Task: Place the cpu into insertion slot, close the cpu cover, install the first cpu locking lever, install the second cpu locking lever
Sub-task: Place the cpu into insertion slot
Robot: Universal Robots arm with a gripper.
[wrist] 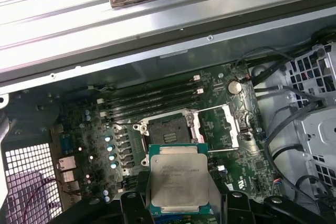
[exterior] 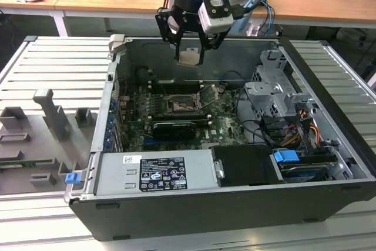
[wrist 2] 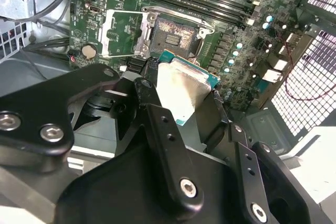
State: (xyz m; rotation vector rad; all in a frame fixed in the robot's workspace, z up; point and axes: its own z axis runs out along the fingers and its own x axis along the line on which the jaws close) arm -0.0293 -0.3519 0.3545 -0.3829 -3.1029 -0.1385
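Gripper (exterior: pixel 189 58) pinches the cpu (exterior: pixel 188 55) by two edges, over the open computer case (exterior: pixel 176 216) near its far wall in the exterior view, clear of the motherboard (exterior: pixel 229 123). First wrist view adds: insertion slot (wrist: pixel 169 129) bare, cpu cover (wrist: pixel 220 127) flipped open beside it. In the second wrist view, the black fingers (wrist 2: pixel 163 129) hide the cpu's lower part.

Gripper (wrist 2: pixel 179 91) clamps cpu (wrist 2: pixel 185 99), apart from uncovered insertion slot (wrist 2: pixel 170 38).
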